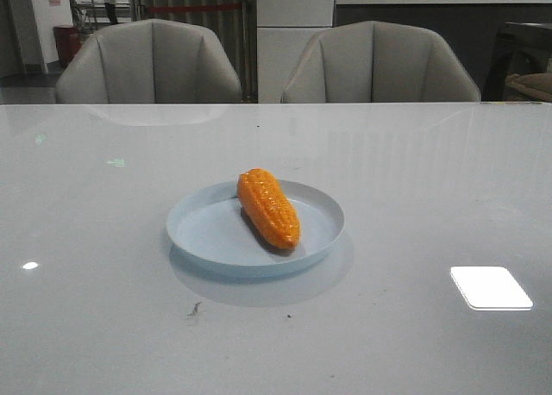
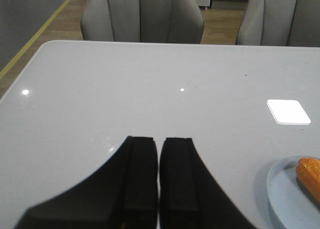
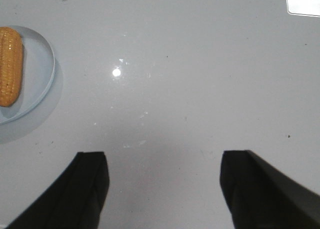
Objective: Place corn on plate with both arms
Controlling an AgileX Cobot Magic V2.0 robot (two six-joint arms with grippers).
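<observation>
The orange corn [image 1: 269,207] lies on the pale blue plate [image 1: 207,233] in the middle of the table, slanting from back left to front right. No arm shows in the front view. In the left wrist view my left gripper [image 2: 159,139] is shut and empty over bare table, with the plate [image 2: 285,194] and the corn's end [image 2: 310,173] off to one side. In the right wrist view my right gripper [image 3: 162,156] is open and empty over bare table, apart from the plate [image 3: 42,79] and the corn [image 3: 10,64].
The table [image 1: 414,171] is glossy grey-white with bright light reflections [image 1: 490,287]. Two grey chairs [image 1: 148,63] [image 1: 379,63] stand behind its far edge. The table's left corner and the floor beyond show in the left wrist view [image 2: 30,54].
</observation>
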